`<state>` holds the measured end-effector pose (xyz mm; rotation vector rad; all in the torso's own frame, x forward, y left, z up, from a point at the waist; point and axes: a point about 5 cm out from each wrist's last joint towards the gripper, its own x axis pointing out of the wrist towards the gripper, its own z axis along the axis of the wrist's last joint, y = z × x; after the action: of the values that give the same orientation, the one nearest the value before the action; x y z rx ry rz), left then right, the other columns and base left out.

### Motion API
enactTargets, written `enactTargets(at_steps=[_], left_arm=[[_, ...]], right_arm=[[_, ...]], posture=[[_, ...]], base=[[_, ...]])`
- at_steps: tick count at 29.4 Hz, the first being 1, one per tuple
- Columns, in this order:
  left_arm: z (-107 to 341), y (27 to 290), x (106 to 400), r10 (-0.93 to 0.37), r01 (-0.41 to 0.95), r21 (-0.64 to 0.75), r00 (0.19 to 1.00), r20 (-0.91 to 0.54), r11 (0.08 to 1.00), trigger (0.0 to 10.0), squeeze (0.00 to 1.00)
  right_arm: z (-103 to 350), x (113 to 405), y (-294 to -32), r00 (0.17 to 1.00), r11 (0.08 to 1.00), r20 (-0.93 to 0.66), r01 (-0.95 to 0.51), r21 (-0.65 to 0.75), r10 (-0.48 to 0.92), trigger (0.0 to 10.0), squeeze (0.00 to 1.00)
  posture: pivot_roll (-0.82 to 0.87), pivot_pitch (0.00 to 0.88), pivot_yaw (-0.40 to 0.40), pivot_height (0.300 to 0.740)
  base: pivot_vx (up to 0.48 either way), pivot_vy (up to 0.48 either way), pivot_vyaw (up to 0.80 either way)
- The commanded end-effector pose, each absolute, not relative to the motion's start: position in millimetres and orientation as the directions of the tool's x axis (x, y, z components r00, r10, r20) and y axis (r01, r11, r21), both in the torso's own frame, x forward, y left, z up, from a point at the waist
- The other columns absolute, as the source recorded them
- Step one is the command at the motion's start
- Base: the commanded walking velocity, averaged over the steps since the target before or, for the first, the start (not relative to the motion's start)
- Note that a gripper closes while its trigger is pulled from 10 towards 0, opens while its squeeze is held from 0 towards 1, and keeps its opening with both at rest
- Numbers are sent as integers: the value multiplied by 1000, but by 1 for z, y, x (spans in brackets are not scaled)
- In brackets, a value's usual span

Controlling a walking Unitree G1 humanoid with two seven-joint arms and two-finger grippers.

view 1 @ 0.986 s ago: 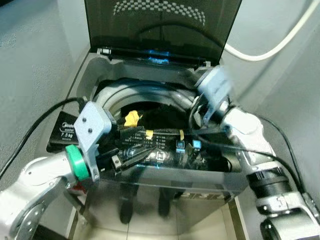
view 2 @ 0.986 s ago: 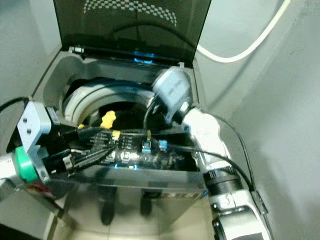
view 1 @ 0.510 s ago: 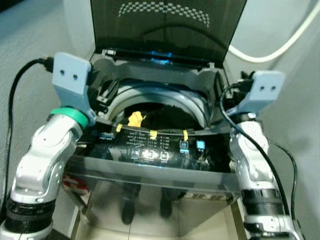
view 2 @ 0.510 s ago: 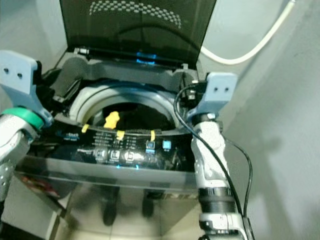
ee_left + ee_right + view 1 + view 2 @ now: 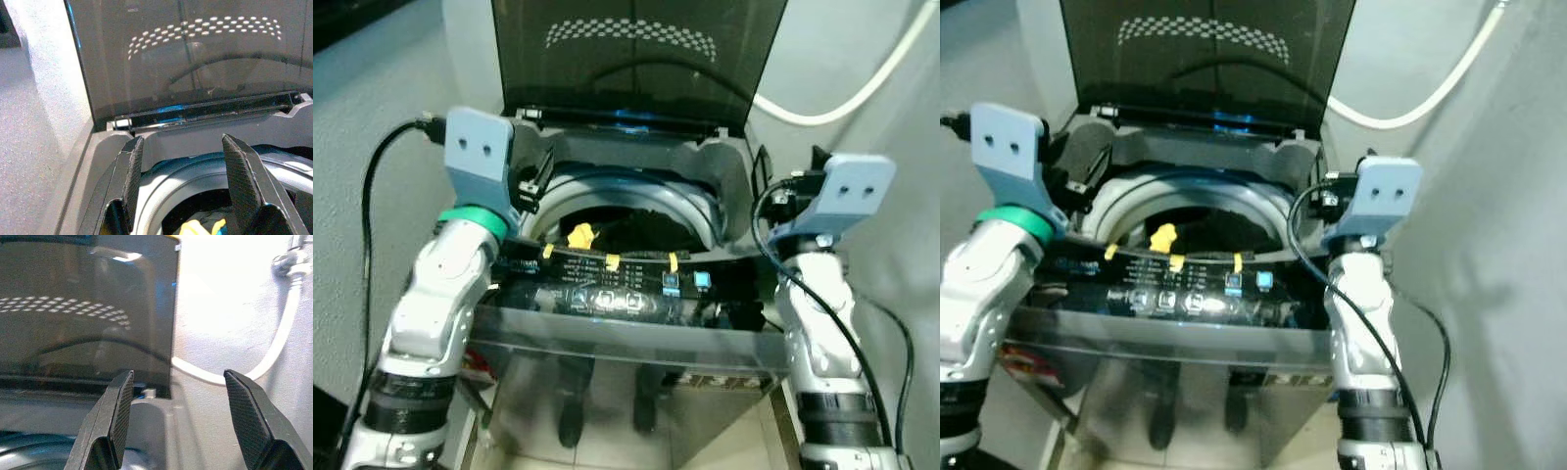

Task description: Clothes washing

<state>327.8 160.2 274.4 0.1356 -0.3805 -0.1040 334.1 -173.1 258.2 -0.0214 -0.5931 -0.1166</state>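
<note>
I hold both arms raised at the washer's [image 5: 636,338] top corners, left gripper [image 5: 188,181] and right gripper [image 5: 181,423] with jaws spread and empty. Dark clothes [image 5: 636,227] lie in the drum at mid-frame. The upright lid [image 5: 636,54] sits close ahead; reaching carelessly could knock it shut or snag a cable.

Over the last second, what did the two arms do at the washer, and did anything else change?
Both arms lifted from low over the control panel and drum opening. The left gripper and right gripper are now raised at the washing machine's sides, open and empty. Nothing was grasped or released. The lid stayed up, and the dark laundry with its yellow piece stayed in the drum.
</note>
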Motion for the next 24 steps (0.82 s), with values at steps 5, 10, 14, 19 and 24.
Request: enactTargets(at_steps=[5,10,14,19,24], left_arm=[[273,166,330,-81,34,127,920,384,991,10000,0],[273,169,330,-55,8,121,919,390,993,10000,0],[271,170,331,-46,-3,124,920,390,992,10000,0],[270,170,334,-41,-11,128,916,399,992,10000,0],[268,169,336,-37,-13,119,913,407,993,10000,0]], right_arm=[[263,339,-173,819,992,563,121,26,-115,10000,0],[264,343,-167,826,995,557,95,21,-91,10000,0],[263,343,-163,832,997,550,74,22,-74,10000,0],[261,345,-161,836,997,544,70,24,-72,10000,0],[260,346,-160,836,997,544,73,20,-72,10000,0]], posture=[[107,0,-8,740],[112,0,-22,740],[119,0,-26,740],[118,0,-24,740],[109,0,-21,740]], base=[[0,0,0],[0,0,0],[0,0,0],[0,0,0],[0,0,0]])
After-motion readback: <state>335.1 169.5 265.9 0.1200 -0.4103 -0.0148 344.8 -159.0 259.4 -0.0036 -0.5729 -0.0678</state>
